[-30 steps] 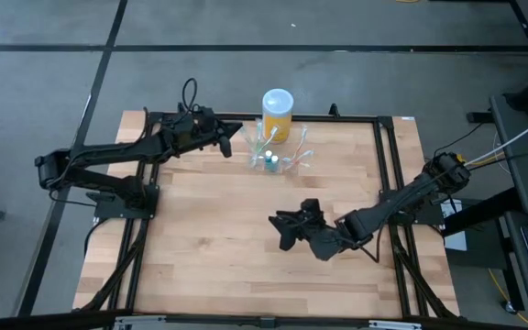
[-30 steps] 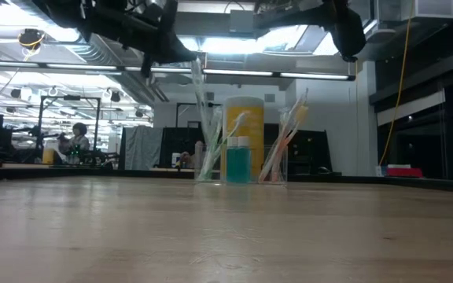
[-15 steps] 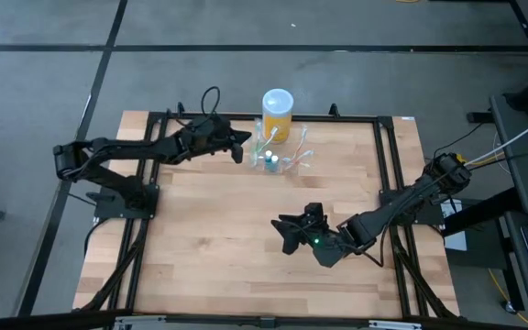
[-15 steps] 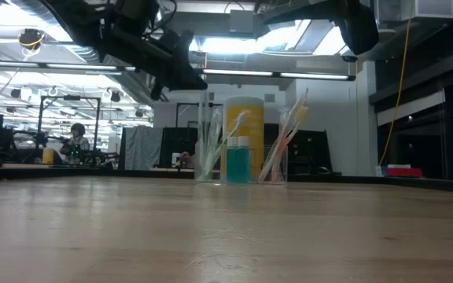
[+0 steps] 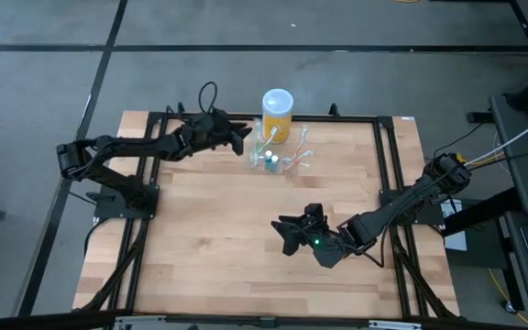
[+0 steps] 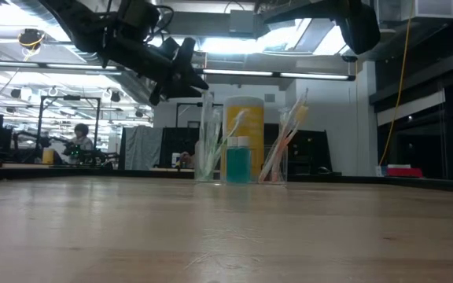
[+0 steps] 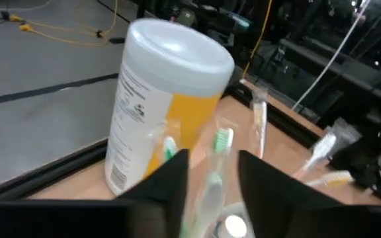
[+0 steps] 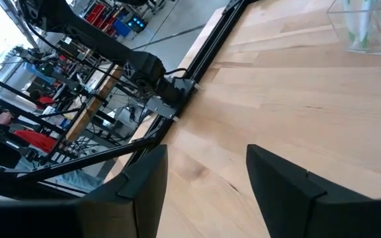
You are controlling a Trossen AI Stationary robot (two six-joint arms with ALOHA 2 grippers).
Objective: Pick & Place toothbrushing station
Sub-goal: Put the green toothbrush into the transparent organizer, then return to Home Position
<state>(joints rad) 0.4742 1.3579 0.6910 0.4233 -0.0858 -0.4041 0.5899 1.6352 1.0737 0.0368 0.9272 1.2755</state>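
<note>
High view, station: the small clear see-through plastic toothbrushing station (image 5: 278,156) stands on the light wooden slatted table (image 5: 200,238) near its far edge, holding toothbrushes and two small teal bottles, just in front of the yellow cylindrical container with a white lid (image 5: 278,112).
High view, my left gripper (image 5: 242,139): it sits just beside the station's left end; I cannot tell from here whether it touches.
High view, my right gripper (image 5: 285,233): it hangs over the middle of the table, well apart from the station.
Low view, left gripper (image 6: 189,75): it is raised above the table, close to the tops of the toothbrushes at the station's (image 6: 238,161) left end.
Left wrist view, fingers (image 7: 172,177): my two dark fingers stand apart, with a green-and-white toothbrush (image 7: 215,165) in the gap between them, not clamped; the yellow container (image 7: 161,106) rises just behind.
Right wrist view, fingers (image 8: 147,175): spread wide over bare table, holding nothing; the clear station (image 8: 366,26) shows far off.
</note>
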